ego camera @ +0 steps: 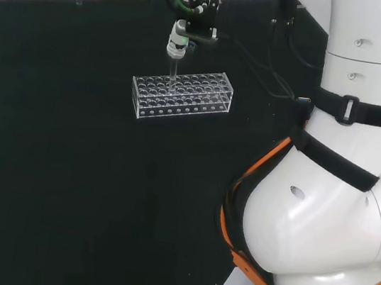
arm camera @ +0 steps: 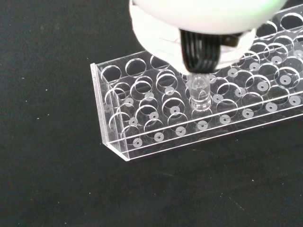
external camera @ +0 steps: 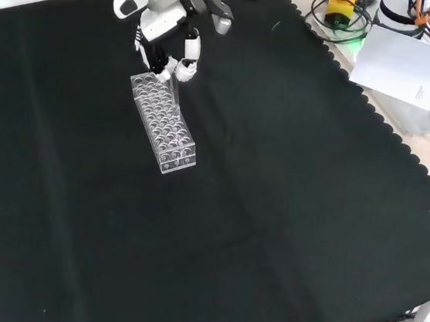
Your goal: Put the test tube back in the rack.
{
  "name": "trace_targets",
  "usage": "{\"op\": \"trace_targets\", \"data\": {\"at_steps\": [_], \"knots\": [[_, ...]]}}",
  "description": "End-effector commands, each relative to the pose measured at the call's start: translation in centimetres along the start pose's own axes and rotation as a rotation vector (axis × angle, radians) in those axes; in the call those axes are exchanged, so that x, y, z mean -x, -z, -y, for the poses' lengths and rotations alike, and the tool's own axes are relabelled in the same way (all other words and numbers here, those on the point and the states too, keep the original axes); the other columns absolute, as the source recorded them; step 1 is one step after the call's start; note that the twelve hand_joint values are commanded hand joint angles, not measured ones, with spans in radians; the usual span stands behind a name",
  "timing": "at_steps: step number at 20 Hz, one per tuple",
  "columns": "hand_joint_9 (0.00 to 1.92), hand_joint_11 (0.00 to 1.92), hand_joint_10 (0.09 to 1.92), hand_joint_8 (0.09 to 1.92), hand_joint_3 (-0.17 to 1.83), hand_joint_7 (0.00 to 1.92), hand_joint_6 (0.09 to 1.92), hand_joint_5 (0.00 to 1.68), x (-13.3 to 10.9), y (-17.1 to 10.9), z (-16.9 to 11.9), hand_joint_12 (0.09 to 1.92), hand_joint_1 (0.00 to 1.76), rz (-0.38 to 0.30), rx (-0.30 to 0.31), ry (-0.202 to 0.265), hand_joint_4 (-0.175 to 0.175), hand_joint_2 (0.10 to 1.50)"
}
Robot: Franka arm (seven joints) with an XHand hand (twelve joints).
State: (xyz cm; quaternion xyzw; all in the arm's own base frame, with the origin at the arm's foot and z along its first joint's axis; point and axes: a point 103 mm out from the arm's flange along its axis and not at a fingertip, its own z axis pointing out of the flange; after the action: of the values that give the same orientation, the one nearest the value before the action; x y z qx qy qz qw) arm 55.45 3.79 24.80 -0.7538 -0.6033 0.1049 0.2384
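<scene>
A clear plastic rack (ego camera: 182, 104) with rows of round holes lies on the black cloth, left of the arm's links in the head view. Over its far side hangs the hand (ego camera: 179, 40), fingers pointing down and pinched on a clear test tube (ego camera: 173, 72). The tube stands upright and its lower end reaches into the rack's top plate. In the front view the hand (external camera: 168, 27) is over the rack's (external camera: 172, 144) upper end. The wrist view shows the test tube (arm camera: 200, 94) sitting in a hole near one end of the rack (arm camera: 142, 138), below the blurred white hand (arm camera: 203, 14).
The arm's big white links (ego camera: 338, 208) fill the head view's right. A white sheet (external camera: 401, 62) and cables (external camera: 341, 12) lie beyond the cloth's scalloped edge at the front view's top right. Bare black cloth (external camera: 214, 239) surrounds the rack.
</scene>
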Motion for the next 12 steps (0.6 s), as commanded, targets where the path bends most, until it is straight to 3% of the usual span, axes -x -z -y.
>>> {"op": "trace_targets", "data": {"at_steps": [1, 12], "knots": [[1.50, 0.73, 0.09, 0.48, 0.63, 1.50, 0.38, 1.40, -0.03, -0.15, -0.11, 1.21, 1.43, -0.001, -0.006, 0.000, -0.175, 0.60], [1.50, 0.73, 0.09, 0.48, 0.63, 1.50, 0.38, 1.40, -0.12, -0.83, -0.69, 1.21, 1.43, 0.002, -0.028, -0.003, -0.175, 0.60]]}}
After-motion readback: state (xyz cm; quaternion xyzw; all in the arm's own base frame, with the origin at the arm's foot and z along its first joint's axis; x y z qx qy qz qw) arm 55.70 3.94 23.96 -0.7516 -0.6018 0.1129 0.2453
